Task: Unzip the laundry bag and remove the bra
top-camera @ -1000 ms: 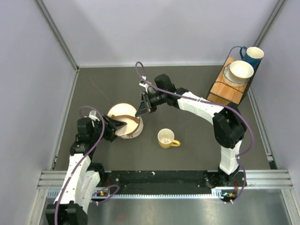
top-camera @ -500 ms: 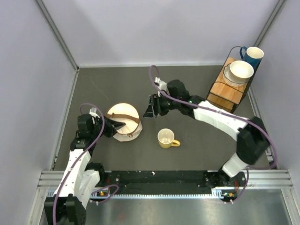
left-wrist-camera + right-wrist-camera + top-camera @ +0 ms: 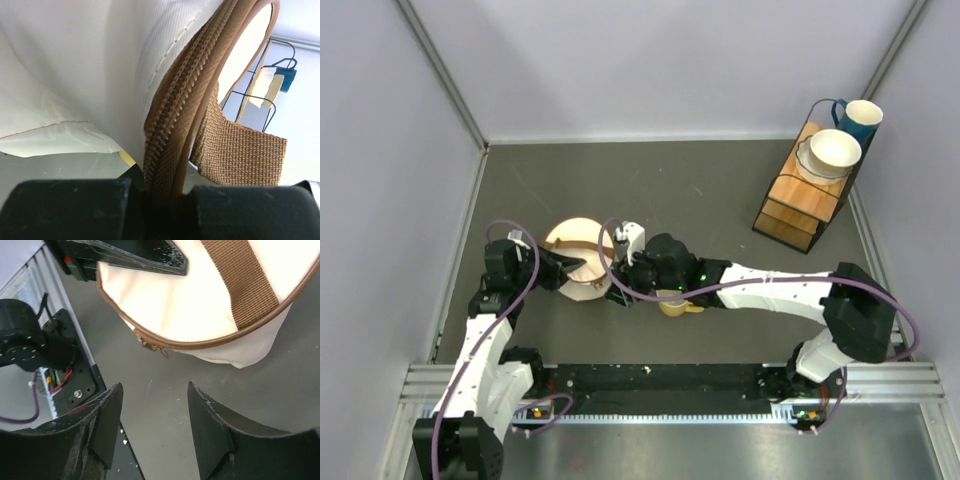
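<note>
Clamps the left pincer (image 3: 162, 192) on the zippered brown rim of the laundry bag (image 3: 575, 245), left of centre on the table (image 3: 720, 200). Holds the right pincer (image 3: 155, 388) apart, low beside the zip pull (image 3: 150, 343).

We can read no text, label, brand, number or sign in any of the three views. The laundry bag (image 3: 578, 240) shows only plain cream fabric and brown trim, and nothing else in sight carries marks clear enough for us to make out.
</note>
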{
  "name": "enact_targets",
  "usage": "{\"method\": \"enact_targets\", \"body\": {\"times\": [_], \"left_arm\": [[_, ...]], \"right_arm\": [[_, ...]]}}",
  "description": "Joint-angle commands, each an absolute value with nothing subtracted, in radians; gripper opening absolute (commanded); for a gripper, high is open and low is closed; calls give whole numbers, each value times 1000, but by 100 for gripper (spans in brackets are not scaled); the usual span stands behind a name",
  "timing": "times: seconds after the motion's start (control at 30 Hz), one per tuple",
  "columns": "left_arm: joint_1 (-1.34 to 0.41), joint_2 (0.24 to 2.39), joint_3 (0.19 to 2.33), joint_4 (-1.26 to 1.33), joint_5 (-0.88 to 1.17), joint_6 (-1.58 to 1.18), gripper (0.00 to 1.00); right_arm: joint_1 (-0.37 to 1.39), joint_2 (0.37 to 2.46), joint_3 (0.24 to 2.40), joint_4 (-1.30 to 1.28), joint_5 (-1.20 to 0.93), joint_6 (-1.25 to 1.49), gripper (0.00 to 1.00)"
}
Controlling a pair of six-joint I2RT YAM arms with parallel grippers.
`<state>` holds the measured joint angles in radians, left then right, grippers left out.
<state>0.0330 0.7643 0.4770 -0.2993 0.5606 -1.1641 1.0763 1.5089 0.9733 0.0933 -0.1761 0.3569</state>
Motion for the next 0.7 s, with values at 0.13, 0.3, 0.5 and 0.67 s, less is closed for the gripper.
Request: {"method": "enact_targets", "body": {"times": [0.13, 0.3, 0.5, 0.67], "left_arm": [[35, 770, 522, -296, 549, -1181, 0], [35, 769, 522, -293, 551, -1183, 0], [34, 769, 523, -290, 554, -1184, 0], [34, 772, 525, -285, 554, -1187, 0]], "right_arm": [[1118, 1568, 1002, 245, -55, 339, 46], [1118, 1611, 1026, 258, -58, 354, 39], [1126, 1640, 1045, 265, -77, 362, 37], [1131, 1661, 1065, 278, -89, 371, 37]]}}
